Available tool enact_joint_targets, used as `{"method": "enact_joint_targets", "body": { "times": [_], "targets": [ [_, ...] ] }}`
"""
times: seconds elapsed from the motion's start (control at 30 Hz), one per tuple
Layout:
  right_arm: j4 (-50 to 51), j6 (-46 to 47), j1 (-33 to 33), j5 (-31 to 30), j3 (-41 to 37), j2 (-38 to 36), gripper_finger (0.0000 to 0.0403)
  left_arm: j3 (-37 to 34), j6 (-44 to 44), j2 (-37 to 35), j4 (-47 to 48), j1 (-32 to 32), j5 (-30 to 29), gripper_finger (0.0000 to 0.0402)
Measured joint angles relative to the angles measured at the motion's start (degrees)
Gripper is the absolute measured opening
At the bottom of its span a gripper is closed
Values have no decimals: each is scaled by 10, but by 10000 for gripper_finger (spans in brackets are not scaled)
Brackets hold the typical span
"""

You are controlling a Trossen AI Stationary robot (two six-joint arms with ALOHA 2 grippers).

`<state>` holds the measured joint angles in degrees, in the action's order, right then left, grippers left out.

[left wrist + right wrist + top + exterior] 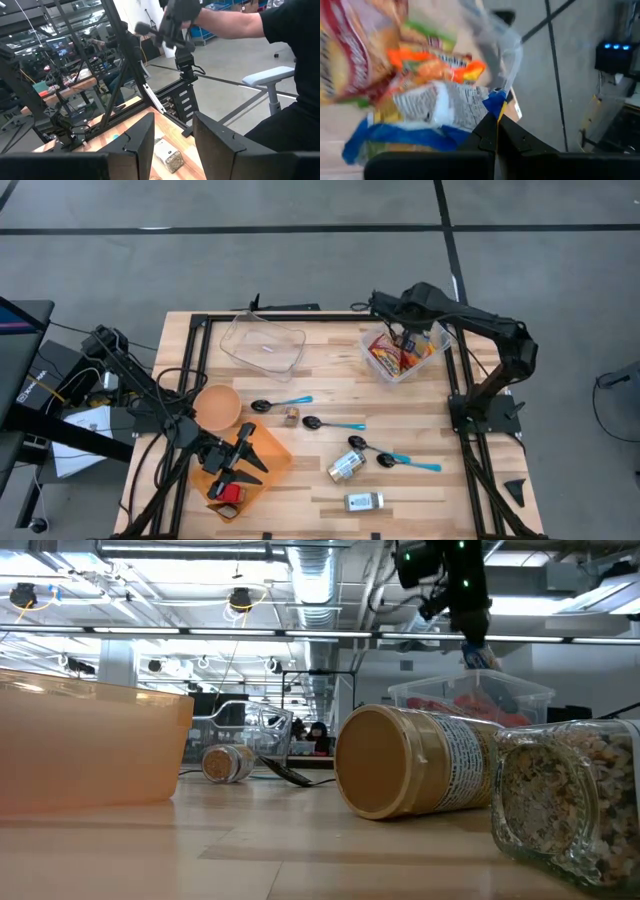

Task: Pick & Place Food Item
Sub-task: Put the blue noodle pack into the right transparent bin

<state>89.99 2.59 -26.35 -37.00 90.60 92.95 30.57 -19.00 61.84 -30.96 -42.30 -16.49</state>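
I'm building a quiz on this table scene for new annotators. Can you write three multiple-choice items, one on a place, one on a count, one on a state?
1. Where is the right pincer?
A. Over the clear bin of snack packets
B. Over the orange bowl
C. Beside the spoons

2. How many blue-handled spoons lie on the table?
A. One
B. Two
C. Four

3. How does the peanut butter jar sit?
A. Upright
B. On its side
C. Inside the bowl

Answers:
1 A, the high view puts it above the bin holding packets.
2 C, one spoon, another, a third and a fourth.
3 B, the low view shows its lid facing sideways.
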Motion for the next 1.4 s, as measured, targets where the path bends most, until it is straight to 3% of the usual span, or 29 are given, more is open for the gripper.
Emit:
{"method": "enact_joint_targets", "body": {
  "times": [0.27,0.57,0.73,1.07,1.4],
  "targets": [
    [-28,18,30,19,-77,0,0,0,0,0,0,0,0,126],
    [-117,2,85,115,-83,0,0,0,-1,0,-1,0,0,126],
    [-129,0,98,136,-83,1,0,0,-1,0,-1,0,0,126],
    [-156,-14,80,165,-87,1,0,0,-2,0,-5,0,1,126],
    [-187,-35,64,181,-159,-1,3,0,-2,0,-5,0,1,126]
  ]
}}
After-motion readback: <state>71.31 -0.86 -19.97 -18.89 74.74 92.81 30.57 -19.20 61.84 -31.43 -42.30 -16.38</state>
